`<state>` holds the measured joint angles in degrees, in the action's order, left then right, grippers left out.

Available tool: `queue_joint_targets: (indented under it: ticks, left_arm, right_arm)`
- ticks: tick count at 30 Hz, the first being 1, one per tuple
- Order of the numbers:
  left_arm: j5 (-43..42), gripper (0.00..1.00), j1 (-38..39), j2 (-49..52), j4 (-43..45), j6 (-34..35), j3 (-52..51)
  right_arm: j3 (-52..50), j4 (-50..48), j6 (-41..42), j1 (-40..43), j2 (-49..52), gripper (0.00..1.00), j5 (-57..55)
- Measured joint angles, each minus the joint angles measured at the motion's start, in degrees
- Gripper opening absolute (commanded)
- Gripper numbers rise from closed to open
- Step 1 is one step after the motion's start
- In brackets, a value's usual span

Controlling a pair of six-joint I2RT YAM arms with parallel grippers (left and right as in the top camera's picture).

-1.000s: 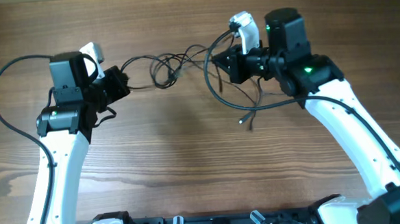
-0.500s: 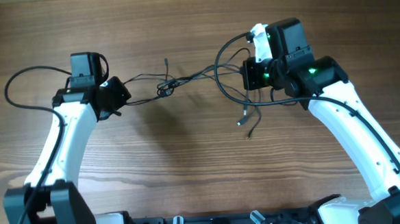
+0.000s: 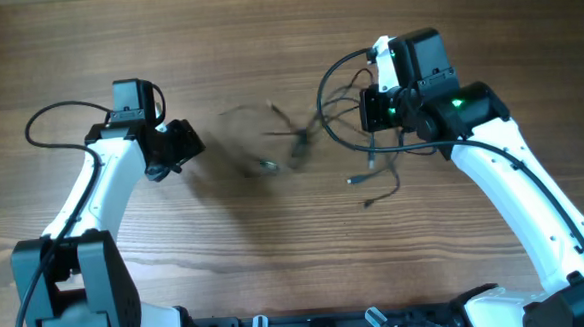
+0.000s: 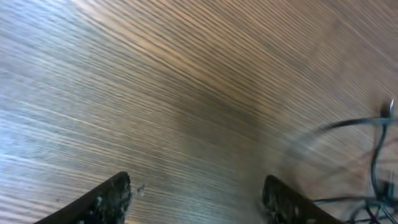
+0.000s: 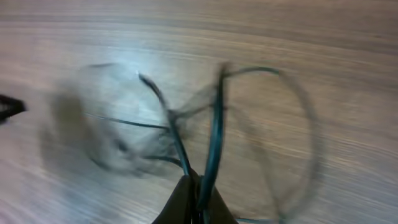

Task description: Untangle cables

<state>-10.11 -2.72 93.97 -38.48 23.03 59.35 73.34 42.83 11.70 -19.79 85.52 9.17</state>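
Trailing blurred from the right gripper (image 5: 194, 198), pinched tight on them, the cables (image 3: 293, 148) could whip and knot tighter; the left gripper (image 4: 196, 194) stood wide and empty.

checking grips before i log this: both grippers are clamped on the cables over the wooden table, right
No: only the right gripper is clamped on the cables. The left gripper is open and holds nothing, as the left wrist view shows. Both are over the wooden table.
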Motion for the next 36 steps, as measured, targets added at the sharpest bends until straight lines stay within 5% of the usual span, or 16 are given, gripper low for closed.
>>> queue_joint_targets:
  ticks: [8,12,15,20,30,33,36]
  left_arm:
    - [-29.03,0.77,-0.11,0.02,3.34,-16.44,0.0]
    - [-33.73,0.93,0.09,0.02,3.34,-19.3,0.0]
    - [-34.18,0.94,0.09,0.02,3.34,-20.0,0.0]
    - [-34.18,0.96,0.09,0.11,3.34,-20.0,0.0]
    - [-34.18,1.0,0.09,0.11,3.34,-19.98,0.0]
    - [-34.18,1.0,0.09,0.11,3.34,-19.98,0.0]
    - [-34.01,0.96,0.09,0.11,3.34,-19.98,0.0]
  right_arm:
    - [0.0,0.02,0.81,0.13,0.02,0.04,9.18]
    - [0.0,-0.13,2.64,0.13,0.33,0.09,10.43]
    - [0.0,-1.14,3.28,0.13,1.42,0.1,13.49]
    - [0.0,-2.91,3.76,-0.31,3.91,0.56,20.39]
    - [0.0,-3.06,3.52,-2.69,7.5,0.82,21.18]
    - [0.0,-3.04,3.61,-2.67,7.5,0.78,18.27]
    - [0.0,-3.06,3.69,-2.67,7.5,0.38,16.31]
